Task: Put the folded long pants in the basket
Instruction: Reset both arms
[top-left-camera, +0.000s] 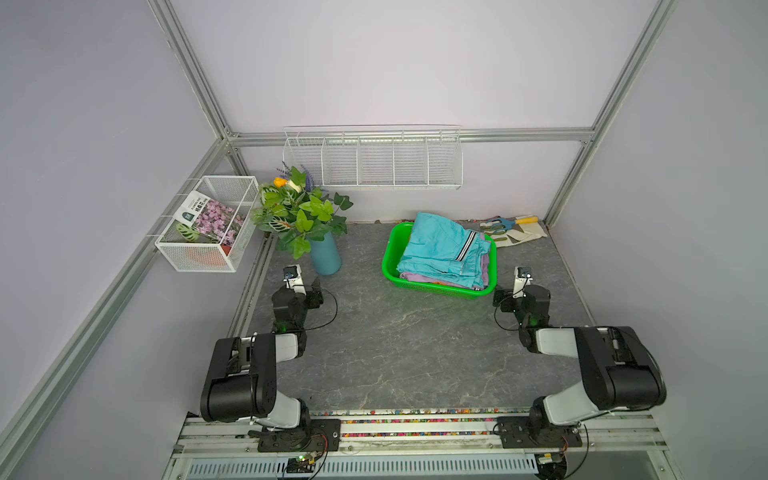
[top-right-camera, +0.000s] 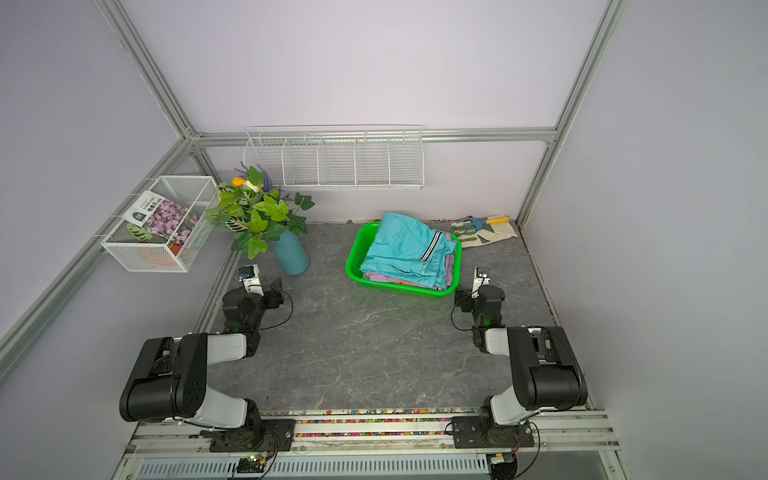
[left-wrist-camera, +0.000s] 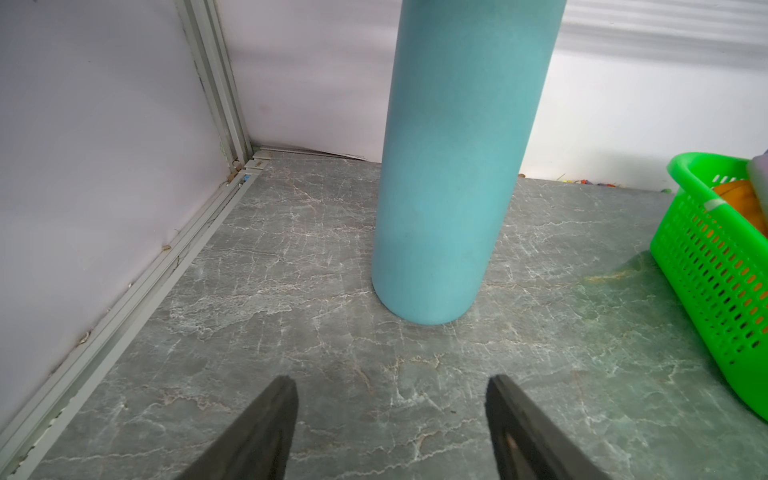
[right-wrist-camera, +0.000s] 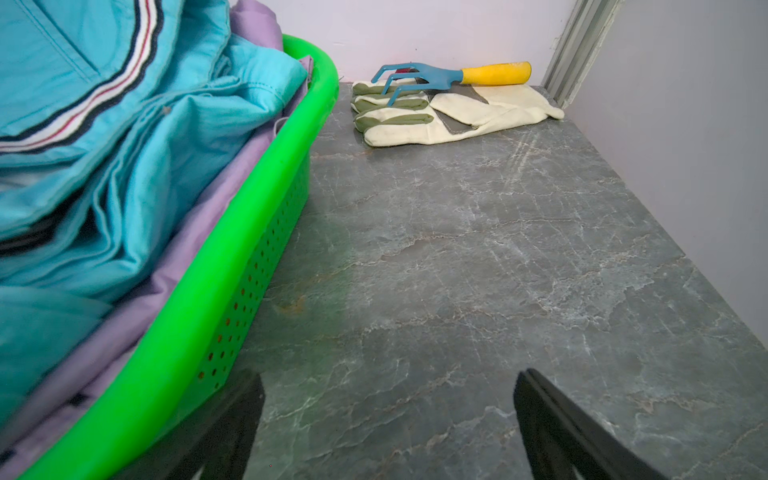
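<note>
At the far left a white wire bin (top-left-camera: 208, 232) hangs on the wall, beside a leafy plant (top-left-camera: 297, 212) in a teal vase (top-left-camera: 326, 255). The left gripper (left-wrist-camera: 390, 378) sits low over the grey table (top-left-camera: 395, 353) just short of that vase, its 2 jaws spread with nothing between them. Toward the middle stands the green basket (top-left-camera: 392, 249), and all 3 folded long pants appear to lie in it as 1 stack: teal pants (top-left-camera: 440, 245) on top, lilac pants (right-wrist-camera: 187, 249) beneath, orange pants (left-wrist-camera: 737, 197) at the bottom. Judging by the wrinkles and sagging edges, the cloth is light, soft and limp, neither slippery nor fragile; lifted by 1 layer a fold would fall open, so the place to pinch is a thick folded edge, through every layer. The stack rises above the rim and the teal pair's far end laps over it; whether it rests there or hangs outside I cannot tell. The orange pair shows only as a sliver and through the mesh holes; the basket's floor is hidden. Just right of the basket the right gripper (right-wrist-camera: 388, 374) is likewise spread and empty, 1 jaw close beside the basket wall. In the far right corner a small hand rake (top-left-camera: 509, 222) lies on pale gloves (top-left-camera: 519, 237).
</note>
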